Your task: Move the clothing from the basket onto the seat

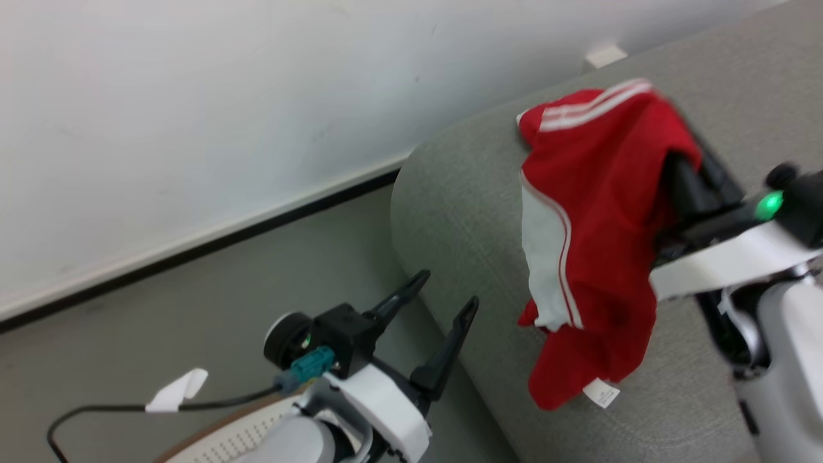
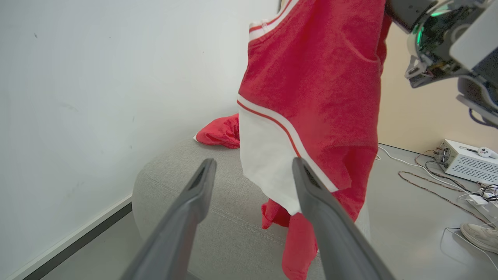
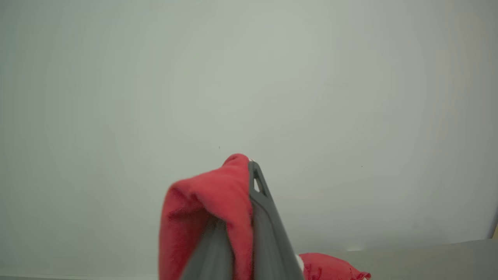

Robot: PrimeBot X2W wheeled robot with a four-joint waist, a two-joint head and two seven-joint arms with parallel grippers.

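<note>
Grey seat (image 1: 463, 193) beneath; right tool (image 3: 245, 175) raised, pinching clothing (image 1: 604, 193); left tool (image 1: 447, 290) splayed.

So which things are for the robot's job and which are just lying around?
For the job: red-and-white striped fabric garment in the right claw; plain red fabric garment; big grey woven seat; cream perforated plastic basket; open left claw.
Just lying about: white vented box; tangled cables; pale shoe.

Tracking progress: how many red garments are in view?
2. The striped garment hangs from the right gripper over the seat; the plain red garment lies on the seat near the wall. More may be hidden in the basket.
</note>
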